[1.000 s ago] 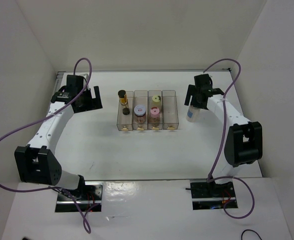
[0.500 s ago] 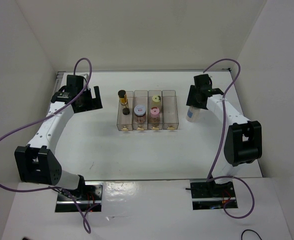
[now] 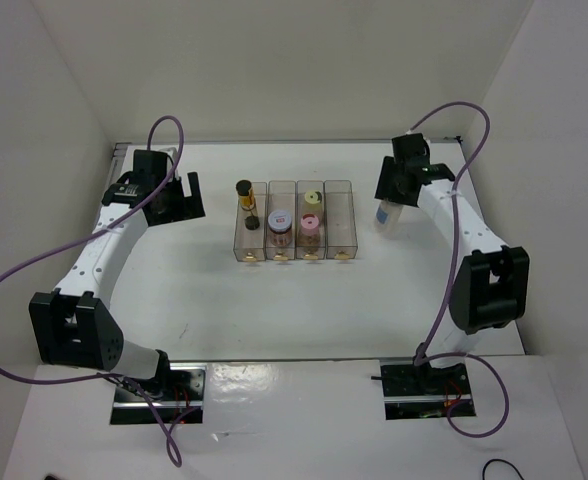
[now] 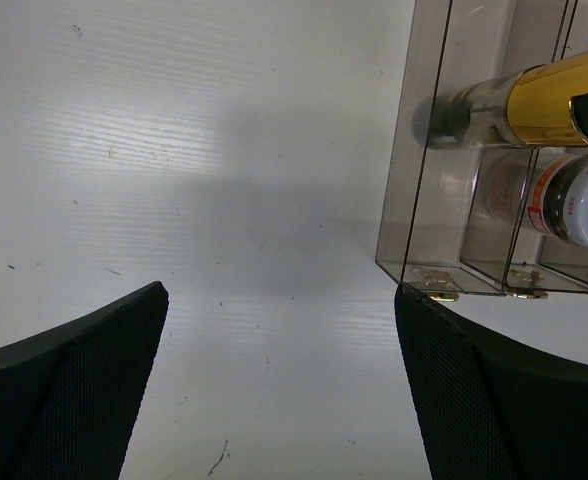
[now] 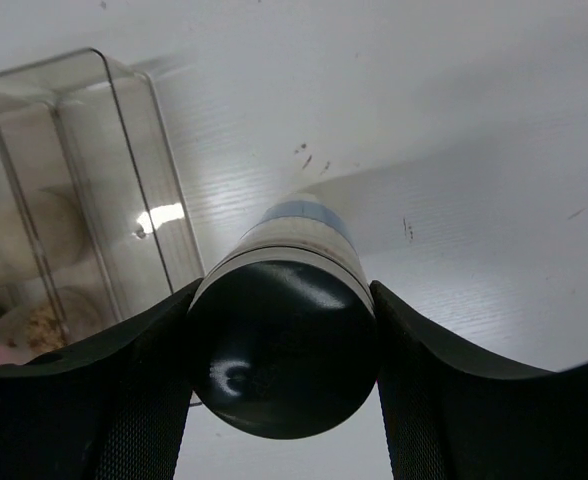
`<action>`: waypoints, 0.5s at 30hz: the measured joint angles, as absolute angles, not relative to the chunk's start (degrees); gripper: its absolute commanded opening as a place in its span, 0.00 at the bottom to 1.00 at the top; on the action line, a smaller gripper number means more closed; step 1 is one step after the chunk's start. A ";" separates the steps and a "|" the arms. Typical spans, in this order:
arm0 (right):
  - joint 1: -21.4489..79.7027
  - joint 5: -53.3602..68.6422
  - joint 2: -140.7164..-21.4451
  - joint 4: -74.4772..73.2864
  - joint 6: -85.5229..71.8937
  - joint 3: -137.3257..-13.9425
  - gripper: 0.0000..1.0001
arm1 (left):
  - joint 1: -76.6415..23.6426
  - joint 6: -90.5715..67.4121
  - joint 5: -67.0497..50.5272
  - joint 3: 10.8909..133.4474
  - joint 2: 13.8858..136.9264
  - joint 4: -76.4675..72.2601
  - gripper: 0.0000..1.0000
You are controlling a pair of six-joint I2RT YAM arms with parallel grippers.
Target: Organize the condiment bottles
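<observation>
Top view: your right gripper (image 3: 391, 192) clamped on blue-labelled jar (image 3: 385, 219), right of rack (image 3: 341, 222), apart from it. Left gripper (image 3: 181, 196) sits left of rack.
Left wrist: your jaws wide, nothing between. Amber jar (image 4: 559, 98) in end slot, white-lidded jar (image 4: 586, 203) in next.
Right wrist: pads (image 5: 94, 410) press jar's dark lid on both sides.
</observation>
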State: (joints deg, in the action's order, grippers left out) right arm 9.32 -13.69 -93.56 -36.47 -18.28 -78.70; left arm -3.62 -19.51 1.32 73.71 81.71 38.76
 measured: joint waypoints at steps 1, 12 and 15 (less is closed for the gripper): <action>9.52 -13.72 -93.32 -36.84 -18.15 -79.90 0.39 | -3.62 -19.51 1.32 73.71 81.71 38.76 1.00; 16.88 -13.76 -92.51 -40.34 -16.88 -92.53 0.39 | -3.62 -19.51 1.17 73.71 81.71 38.76 1.00; 19.73 -13.74 -94.19 -40.93 -16.82 -95.33 0.39 | -3.62 -19.51 1.17 73.71 81.71 38.74 1.00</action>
